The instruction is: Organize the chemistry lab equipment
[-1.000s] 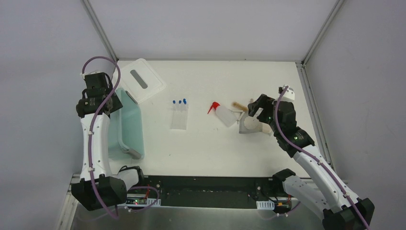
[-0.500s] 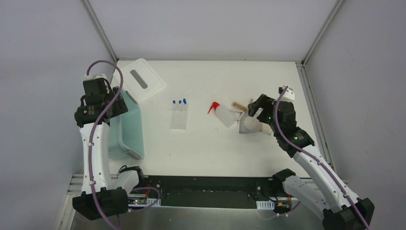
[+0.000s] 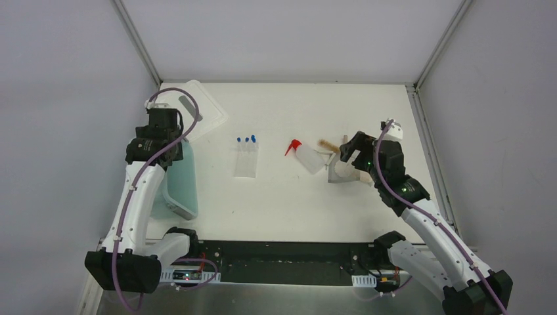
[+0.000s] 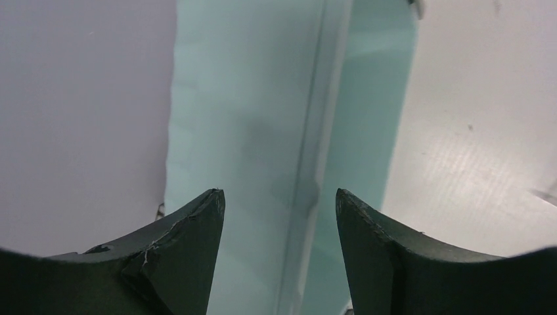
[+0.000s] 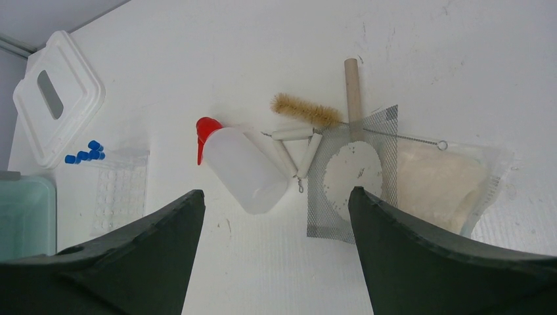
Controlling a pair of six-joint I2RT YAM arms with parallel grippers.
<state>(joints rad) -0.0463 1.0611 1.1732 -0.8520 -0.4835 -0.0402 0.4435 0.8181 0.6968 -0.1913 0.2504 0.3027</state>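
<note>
The clear tube rack (image 3: 246, 161) lies mid-table with four blue-capped tubes (image 3: 247, 139) at its far end. The white squeeze bottle (image 3: 310, 159) with red spout lies on its side beside a bristle brush (image 5: 305, 109), a wooden handle (image 5: 353, 88), wire mesh (image 5: 351, 174) and a clear packet (image 5: 446, 184). My right gripper (image 3: 348, 149) hovers open over these, touching nothing; in its wrist view (image 5: 276, 191) the bottle (image 5: 246, 170) lies ahead. My left gripper (image 3: 164, 156) is open and empty above the teal bin (image 3: 178, 180). I make out no funnel.
The teal bin (image 4: 249, 131) stands at the table's left edge, its wall rim between my left fingers' line of sight. Its white lid (image 3: 197, 108) lies at the far left corner, also in the right wrist view (image 5: 59, 98). Walls close in on three sides.
My left arm has swung its wrist right and turned the gripper, its fingers staying about where they were. The right arm and the objects have barely moved.
</note>
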